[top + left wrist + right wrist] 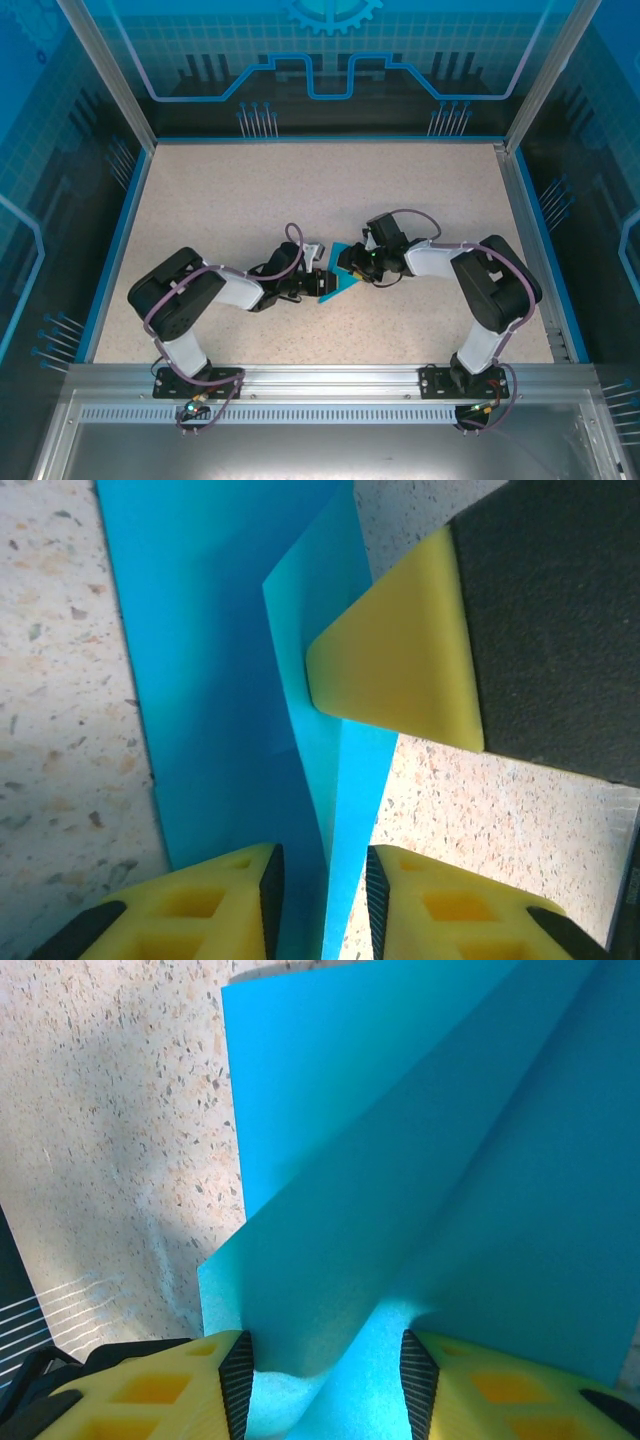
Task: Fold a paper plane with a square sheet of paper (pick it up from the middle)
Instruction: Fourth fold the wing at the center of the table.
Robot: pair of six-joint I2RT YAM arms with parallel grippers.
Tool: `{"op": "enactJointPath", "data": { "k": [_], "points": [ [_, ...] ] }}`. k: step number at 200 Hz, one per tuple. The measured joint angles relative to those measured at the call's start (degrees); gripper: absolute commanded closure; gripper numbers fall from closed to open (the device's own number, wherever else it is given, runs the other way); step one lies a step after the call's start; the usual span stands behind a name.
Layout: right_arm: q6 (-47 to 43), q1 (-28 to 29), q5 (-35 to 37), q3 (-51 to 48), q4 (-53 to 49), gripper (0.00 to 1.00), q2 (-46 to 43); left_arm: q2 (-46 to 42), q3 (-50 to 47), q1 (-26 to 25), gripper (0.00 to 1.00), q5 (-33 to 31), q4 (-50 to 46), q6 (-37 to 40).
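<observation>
Where the two arms meet mid-bench [300, 190], the square sheet of paper [338, 283] lies partly folded between them. The left fingers [225, 905] stand slightly apart, straddling an upright crease without pinching it. The right fingers [160, 1390] stand apart around a bunched fold, with one flap lifted off the surface.

The sheet of paper [338, 281] is plain matte teal-blue and partly folded, no longer a flat square. In the top view it shows as a small angular shape just below the middle of the frame. In the left wrist view [215, 680] one panel lies flat at left centre, and a paler flap rises along a crease running from top to bottom. In the right wrist view [430, 1150] its layers spread across the upper right and narrow into a V at bottom centre.
</observation>
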Motion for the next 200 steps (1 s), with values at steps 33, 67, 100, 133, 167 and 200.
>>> {"op": "enactJointPath", "data": {
  "k": [33, 67, 100, 133, 167, 200],
  "points": [
    [-0.22, 0.0, -0.07, 0.2, -0.17, 0.54, 0.17, -0.26, 1.03, 0.28, 0.7, 0.0, -2.73, -0.94],
    [-0.22, 0.0, -0.24, 0.7, -0.24, 0.53, 0.7, 0.13, 1.73, 0.42, 0.71, 1.27, -3.85, -2.08],
    [-0.37, 0.0, -0.2, 1.42, -1.25, 0.53, 1.01, -0.68, 1.84, 1.14, 0.66, 1.92, -5.38, -2.8],
    [-0.63, 0.02, 0.39, 2.6, -3.72, 0.53, 1.18, -7.76, 1.66, 3.04, 0.58, 1.03, -11.39, -2.78],
    [-1.05, 0.07, 2.08, 5.01, -8.22, 0.5, 1.51, -14.58, 1.66, 3.32, 0.59, 0.42, -14.53, -3.19],
    [-1.38, 0.5, 3.58, 8.26, -13.11, 0.49, 2.75, -14.01, 1.66, 3.32, 0.74, 3.08, -14.69, -4.92]
  ]
}}
